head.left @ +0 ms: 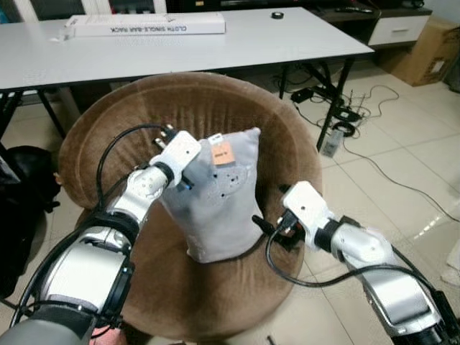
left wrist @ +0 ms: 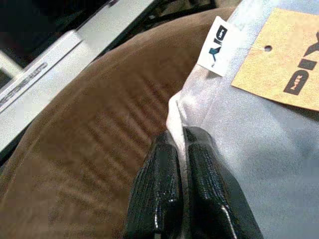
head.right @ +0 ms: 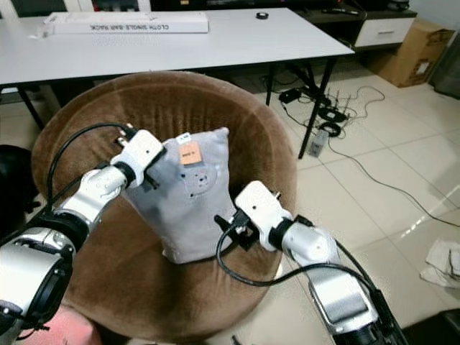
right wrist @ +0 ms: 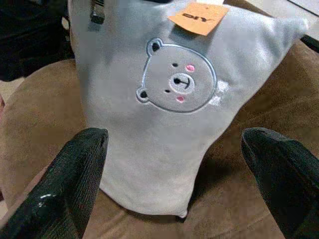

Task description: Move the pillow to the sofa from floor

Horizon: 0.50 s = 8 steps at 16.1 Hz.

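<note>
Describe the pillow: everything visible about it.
The pillow is light grey, soft and plush-looking, with an embroidered bear face, an orange hang tag and a small white label. It stands upright on the brown round sofa, leaning toward its backrest. The left gripper is shut on its upper corner; the right gripper is open before its lower edge, not touching.

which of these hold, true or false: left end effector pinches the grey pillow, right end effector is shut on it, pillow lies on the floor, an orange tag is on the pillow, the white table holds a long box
1. The left end effector pinches the grey bear-print fabric pillow: true.
2. The right end effector is shut on it: false, it is open beside it.
3. The pillow lies on the floor: false, it stands on the round brown velvety sofa.
4. An orange paper tag hangs on it: true.
5. The white rectangular table holds a long white cardboard box: true.
</note>
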{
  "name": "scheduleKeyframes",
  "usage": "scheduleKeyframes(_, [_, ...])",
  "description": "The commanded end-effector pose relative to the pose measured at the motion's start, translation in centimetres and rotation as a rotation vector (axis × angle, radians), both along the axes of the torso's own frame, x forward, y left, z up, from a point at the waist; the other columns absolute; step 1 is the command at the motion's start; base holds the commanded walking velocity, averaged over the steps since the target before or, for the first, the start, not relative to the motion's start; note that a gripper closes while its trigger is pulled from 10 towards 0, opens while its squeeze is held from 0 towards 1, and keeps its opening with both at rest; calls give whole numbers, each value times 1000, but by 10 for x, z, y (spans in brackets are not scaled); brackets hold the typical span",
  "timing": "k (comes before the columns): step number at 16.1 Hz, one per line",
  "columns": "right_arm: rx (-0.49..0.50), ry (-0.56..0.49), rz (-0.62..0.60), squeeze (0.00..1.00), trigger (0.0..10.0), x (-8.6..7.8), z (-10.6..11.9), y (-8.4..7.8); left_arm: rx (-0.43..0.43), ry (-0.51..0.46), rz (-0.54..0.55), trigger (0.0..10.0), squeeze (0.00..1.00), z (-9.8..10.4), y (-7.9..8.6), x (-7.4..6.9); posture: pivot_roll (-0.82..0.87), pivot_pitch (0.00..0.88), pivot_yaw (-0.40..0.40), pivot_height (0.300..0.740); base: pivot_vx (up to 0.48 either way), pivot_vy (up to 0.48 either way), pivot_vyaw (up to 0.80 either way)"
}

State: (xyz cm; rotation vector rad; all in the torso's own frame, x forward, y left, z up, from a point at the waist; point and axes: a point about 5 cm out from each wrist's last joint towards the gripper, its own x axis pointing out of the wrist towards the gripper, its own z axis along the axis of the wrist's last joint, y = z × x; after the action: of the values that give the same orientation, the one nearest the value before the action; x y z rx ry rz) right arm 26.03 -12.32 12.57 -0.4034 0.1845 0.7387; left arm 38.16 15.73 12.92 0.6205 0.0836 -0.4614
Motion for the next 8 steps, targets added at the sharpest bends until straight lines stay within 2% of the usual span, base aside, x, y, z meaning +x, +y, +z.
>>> scheduleKeyframes(1, [-5, -24, -36, 0, 10000, -1, 6, -5, 31, -32, -43, 10000, 0, 12, -4, 4, -201, 0, -6, 740, 0, 0, 0])
scheduleKeyframes(2, [-4, -26, -42, 0, 10000, -1, 7, -5, 41, -32, -47, 10000, 0, 11, -4, 4, -201, 0, -6, 740, 0, 0, 0])
scheduleKeyframes(3, [-6, -24, -59, 0, 10000, -4, 8, -9, 55, -28, -51, 10000, 1000, 10, -3, 4, -211, 0, -6, 740, 0, 0, 0])
scheduleKeyframes(8, [-12, -17, -73, 0, 10000, -5, 9, -10, 79, -39, -42, 10000, 1000, 15, 1, 6, -210, 0, -6, 740, 0, 0, 0])
